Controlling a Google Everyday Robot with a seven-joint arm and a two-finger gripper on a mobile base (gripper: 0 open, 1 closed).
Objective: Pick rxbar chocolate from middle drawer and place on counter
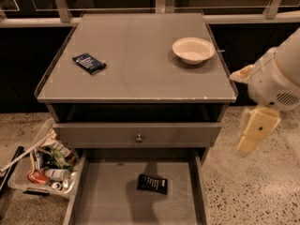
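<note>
The small, black-wrapped rxbar chocolate (152, 183) is pictured lying flat on the floor of the pulled-out wide grey middle drawer (105, 205), beneath the flat grey counter (140, 74). The cream-coloured gripper (255, 130) is held in the air off the cabinet's right side, well apart from the bar; it is open.

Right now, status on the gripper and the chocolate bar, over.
Gripper hangs off the grey cabinet's right side. Black-wrapped flat rxbar chocolate lies alone in open grey middle drawer. Nothing covering it.
</note>
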